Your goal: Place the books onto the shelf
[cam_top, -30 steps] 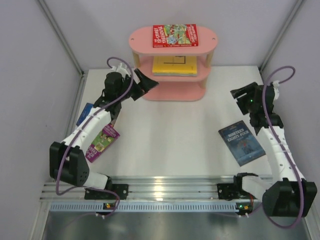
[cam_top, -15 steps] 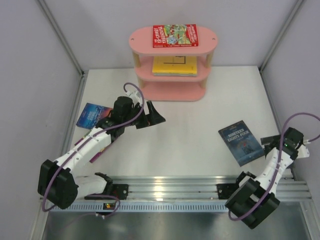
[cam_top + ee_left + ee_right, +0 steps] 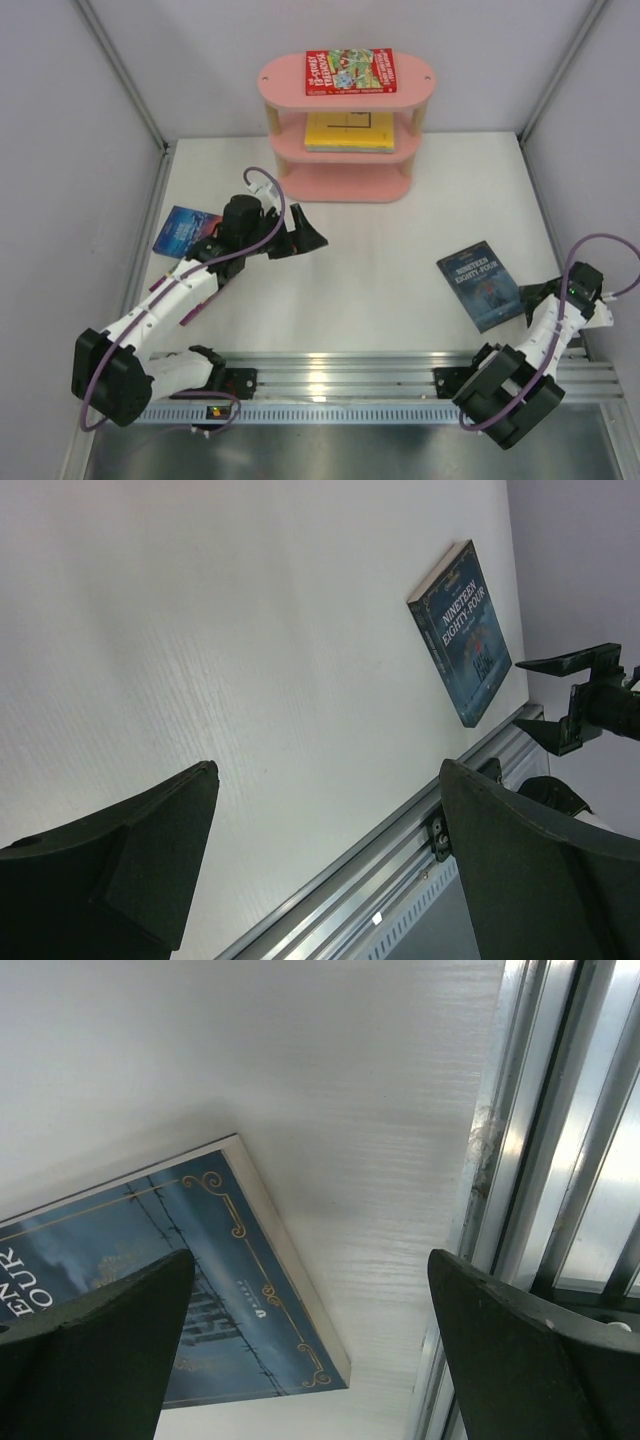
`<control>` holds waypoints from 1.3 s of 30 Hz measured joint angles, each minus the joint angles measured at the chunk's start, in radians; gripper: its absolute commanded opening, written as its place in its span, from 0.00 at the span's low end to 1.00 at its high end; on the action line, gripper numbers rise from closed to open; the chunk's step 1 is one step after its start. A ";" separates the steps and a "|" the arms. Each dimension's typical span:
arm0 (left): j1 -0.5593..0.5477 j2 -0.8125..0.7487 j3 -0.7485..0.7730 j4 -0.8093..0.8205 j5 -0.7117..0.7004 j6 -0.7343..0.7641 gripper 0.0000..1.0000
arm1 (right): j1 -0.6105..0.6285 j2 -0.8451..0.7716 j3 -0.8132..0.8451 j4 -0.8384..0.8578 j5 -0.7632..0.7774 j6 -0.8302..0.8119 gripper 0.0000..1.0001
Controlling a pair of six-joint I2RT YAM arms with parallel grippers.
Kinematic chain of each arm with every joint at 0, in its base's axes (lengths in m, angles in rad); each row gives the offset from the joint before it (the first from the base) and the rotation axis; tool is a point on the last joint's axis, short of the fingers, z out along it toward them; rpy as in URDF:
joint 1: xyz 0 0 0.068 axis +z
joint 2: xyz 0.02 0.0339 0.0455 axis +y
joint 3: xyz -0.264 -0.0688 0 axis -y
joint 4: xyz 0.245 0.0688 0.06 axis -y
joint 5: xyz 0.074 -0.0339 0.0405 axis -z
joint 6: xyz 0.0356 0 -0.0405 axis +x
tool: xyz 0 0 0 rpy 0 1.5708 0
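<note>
Right tool point(image 3: 535, 304) lowered, beside navy book point(image 3: 484, 285)

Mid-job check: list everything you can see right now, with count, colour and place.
pink three-tier shelf with light wooden posts: one, pink, far centre of the table
red illustrated paperback: one, red, flat on the top tier
plain yellow paperback: one, yellow, middle tier
dark navy paperback with white title: one, navy, flat on the table at right
blue paperback with orange glow: one, blue, flat on the table at left, beside the left arm
white table: one, white
aluminium rail: one, silver, near edge
left tool: one, black, open, empty, above bare table left of centre
right tool: one, black, open, empty, by the navy paperback's near corner
</note>
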 measured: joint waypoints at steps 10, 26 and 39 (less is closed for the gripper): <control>0.000 0.006 -0.006 0.002 -0.003 0.012 0.94 | -0.024 0.014 -0.140 0.250 -0.211 -0.031 0.84; 0.003 0.103 -0.005 0.002 -0.048 0.005 0.88 | 0.127 0.410 -0.117 0.666 -0.711 -0.185 0.00; -0.004 0.153 -0.055 0.056 -0.034 -0.113 0.88 | 0.420 0.442 -0.184 0.753 -0.875 -0.097 0.00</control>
